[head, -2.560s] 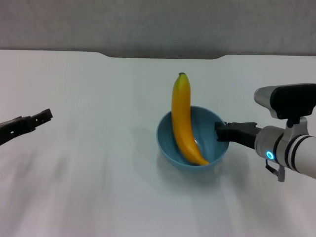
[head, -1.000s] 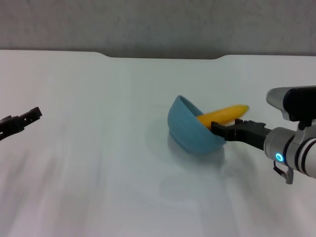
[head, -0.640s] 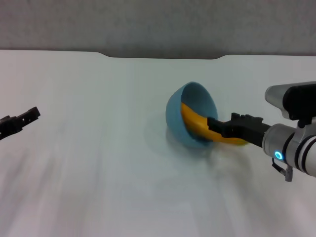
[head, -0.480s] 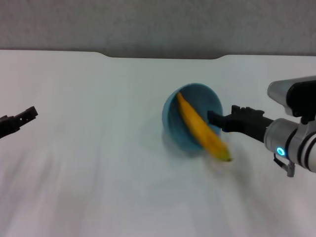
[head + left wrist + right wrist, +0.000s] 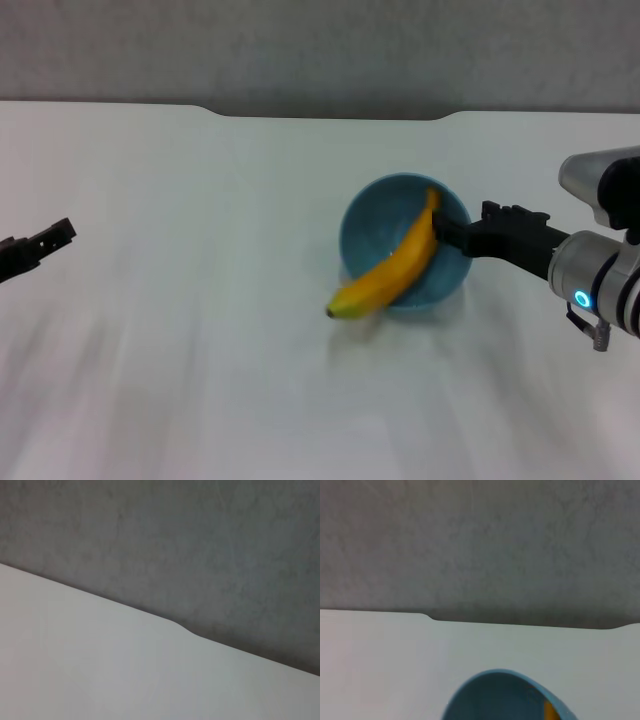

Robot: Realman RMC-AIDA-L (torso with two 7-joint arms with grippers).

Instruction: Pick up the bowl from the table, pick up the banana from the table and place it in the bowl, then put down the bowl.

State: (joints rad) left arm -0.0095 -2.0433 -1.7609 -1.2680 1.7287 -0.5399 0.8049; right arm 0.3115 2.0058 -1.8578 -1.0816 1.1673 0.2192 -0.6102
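The light-blue bowl [image 5: 392, 222] is tipped toward the near side on the white table [image 5: 180, 200], right of centre. The yellow banana [image 5: 385, 275] lies slanted across it, its upper end on the far right rim and its lower end sticking out over the near left rim, close to the table. My right gripper [image 5: 446, 235] reaches in from the right, with its tip at the bowl's right rim. The right wrist view shows the bowl's rim [image 5: 495, 676] and a bit of the banana [image 5: 550, 711]. My left gripper [image 5: 48, 240] hangs at the far left, well away from both.
The table's far edge has a shallow notch [image 5: 330, 112] in front of a grey wall. The left wrist view shows only the tabletop [image 5: 100, 675] and the wall.
The bowl tipped onto its side and rolled around, and is still tipped. The banana swung from pointing right to slanting toward the near left. My right gripper drew slightly right. The left arm barely moved.
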